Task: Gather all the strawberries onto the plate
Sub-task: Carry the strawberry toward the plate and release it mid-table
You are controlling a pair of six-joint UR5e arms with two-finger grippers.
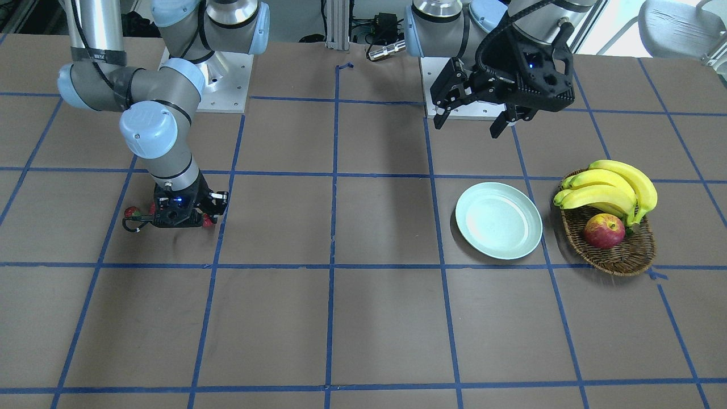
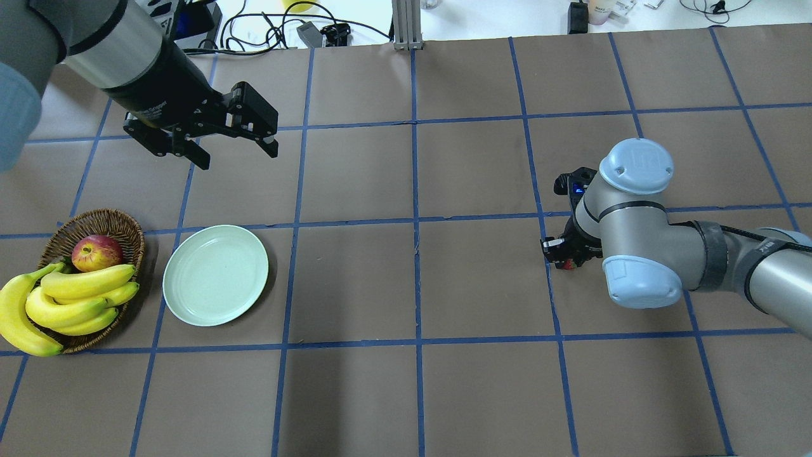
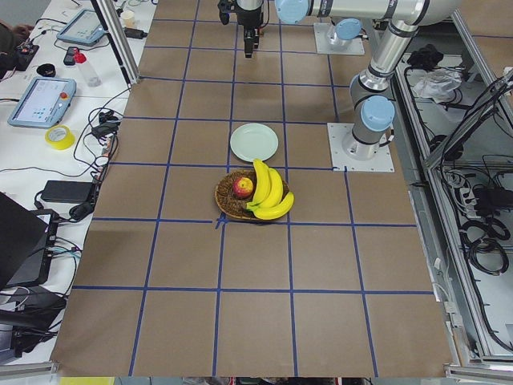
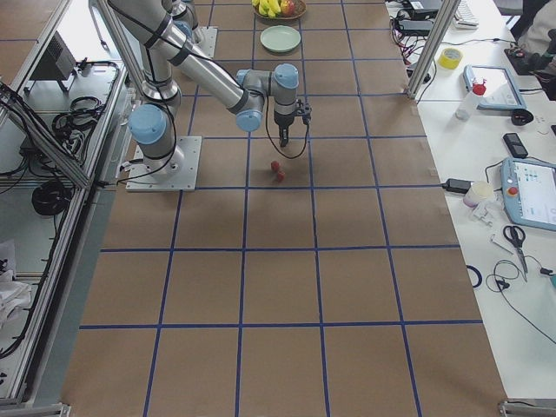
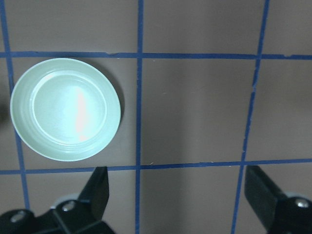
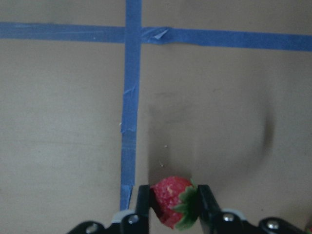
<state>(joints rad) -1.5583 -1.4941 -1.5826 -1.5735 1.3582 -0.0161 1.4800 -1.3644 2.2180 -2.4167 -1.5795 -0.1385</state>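
**Soft berry pinched at its flanks, plate well apart**

Front-facing view: the right arm (image 1: 162, 142) reaches down low over the worktop (image 1: 363, 318). Two strawberries (image 1: 132, 212) show red on either side of its wrist. The mint-green plate (image 1: 498, 220) lies bare and well apart from them, just beside the wicker basket (image 1: 619, 255). The left jaws hang wide open behind the plate.

Overhead view: only a red speck shows under the right wrist, and the plate (image 2: 216, 275) holds nothing.

Left side view: the plate (image 3: 254, 142) is bare, and the far jaws are too small to judge.

Right side view: two strawberries (image 4: 274, 165) lie close together on the worktop, near the right arm.

Left wrist view: the plate (image 5: 66, 108) sits below, with the jaws spread wide.

Right wrist view: the right jaws are narrowed onto the held strawberry (image 6: 168, 195). One pad presses each flank, and the green cap sits low against one pad.

The fruit is probably light, soft and easily bruised, with slick skin. A gentle squeeze across the widest part of the body suits it best, never one on the leafy cap.
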